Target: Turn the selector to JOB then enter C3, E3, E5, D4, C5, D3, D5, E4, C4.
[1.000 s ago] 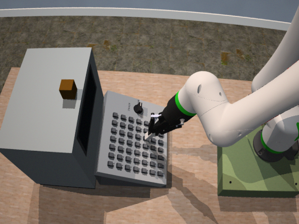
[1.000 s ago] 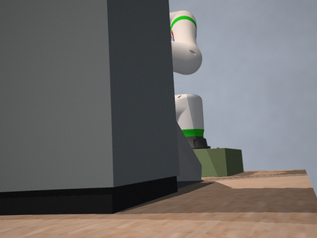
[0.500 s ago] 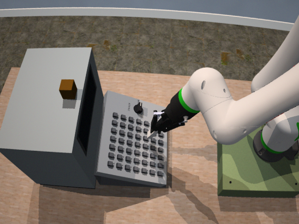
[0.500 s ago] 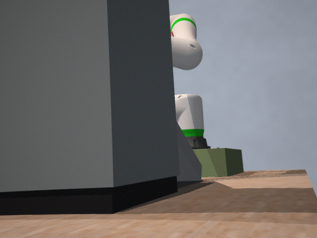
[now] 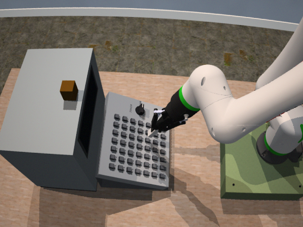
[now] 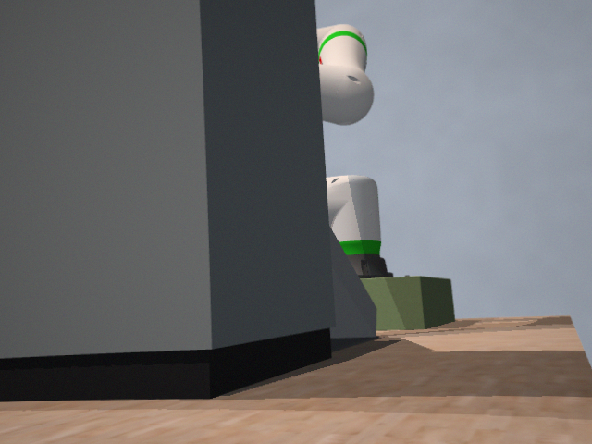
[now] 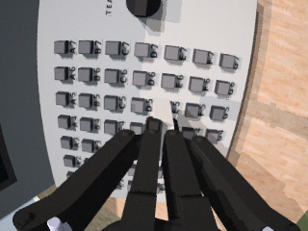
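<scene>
The grey keypad (image 5: 137,141) slopes in front of the machine, with a grid of dark keys, none lit. It fills the wrist view (image 7: 144,71); the key names are small, but some can be read. The black selector knob (image 5: 140,109) sits at the panel's top. In the wrist view the knob (image 7: 142,0) points at the top label, away from TEACH on its left. My gripper (image 5: 153,129) is shut on a pale piece. Its fingertips (image 7: 162,127) point down at the keys around the fourth row from the knob, near the middle columns. I cannot tell whether they touch a key.
The big grey machine housing (image 5: 49,109) stands left of the keypad, with a brown cube (image 5: 68,90) on top. It blocks most of the exterior view (image 6: 157,191), hiding keypad and gripper. The arm stands on a green base (image 5: 262,166) to the right.
</scene>
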